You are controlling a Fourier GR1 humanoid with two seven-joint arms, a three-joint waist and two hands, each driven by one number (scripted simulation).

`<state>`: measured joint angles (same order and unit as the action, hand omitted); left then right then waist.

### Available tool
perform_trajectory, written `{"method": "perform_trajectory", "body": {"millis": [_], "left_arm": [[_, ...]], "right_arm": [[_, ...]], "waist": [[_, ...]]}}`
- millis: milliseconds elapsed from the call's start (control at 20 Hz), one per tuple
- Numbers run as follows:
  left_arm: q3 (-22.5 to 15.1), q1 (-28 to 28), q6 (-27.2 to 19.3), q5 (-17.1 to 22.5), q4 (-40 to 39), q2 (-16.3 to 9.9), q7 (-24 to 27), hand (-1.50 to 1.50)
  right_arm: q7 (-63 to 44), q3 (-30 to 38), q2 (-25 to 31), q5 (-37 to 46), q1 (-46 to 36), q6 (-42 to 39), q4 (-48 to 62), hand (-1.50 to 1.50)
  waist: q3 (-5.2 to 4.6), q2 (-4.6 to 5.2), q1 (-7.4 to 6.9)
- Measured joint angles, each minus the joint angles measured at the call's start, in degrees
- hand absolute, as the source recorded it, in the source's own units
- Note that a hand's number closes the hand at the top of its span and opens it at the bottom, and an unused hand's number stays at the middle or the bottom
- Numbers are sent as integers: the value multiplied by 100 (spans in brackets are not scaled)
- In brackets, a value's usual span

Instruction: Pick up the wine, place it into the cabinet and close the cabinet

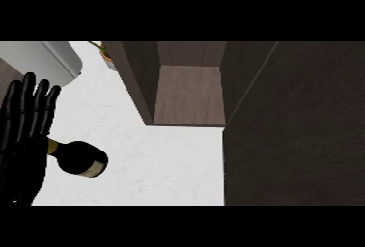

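One hand (28,120), fingers straight, stands at left beside the wine (80,159); open cabinet (189,96) well apart.

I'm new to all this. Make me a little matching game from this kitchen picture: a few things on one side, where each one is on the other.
Things:
1. wine bottle
2. left hand
3. cabinet
4. cabinet door

Places:
A. right side, swung open
B. left edge, fingers straight
C. top middle, shelf showing
D. standing on the white counter by the hand

Pairs: 1-D, 2-B, 3-C, 4-A
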<state>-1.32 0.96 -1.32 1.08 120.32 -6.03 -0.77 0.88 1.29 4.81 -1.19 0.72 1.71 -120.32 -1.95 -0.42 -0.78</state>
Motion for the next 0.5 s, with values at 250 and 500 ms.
{"method": "perform_trajectory", "body": {"millis": [250, 500], "left_arm": [[658, 220, 419, 547, -363, -374, 283, -150], [1013, 377, 753, 1798, -870, -371, -296, -150]], "right_arm": [[-104, -193, 9, 242, 266, 8, -510, -150], [-531, -551, 140, -344, 592, -549, -629, -150]], "waist": [[137, 26, 77], [174, 40, 109]]}}
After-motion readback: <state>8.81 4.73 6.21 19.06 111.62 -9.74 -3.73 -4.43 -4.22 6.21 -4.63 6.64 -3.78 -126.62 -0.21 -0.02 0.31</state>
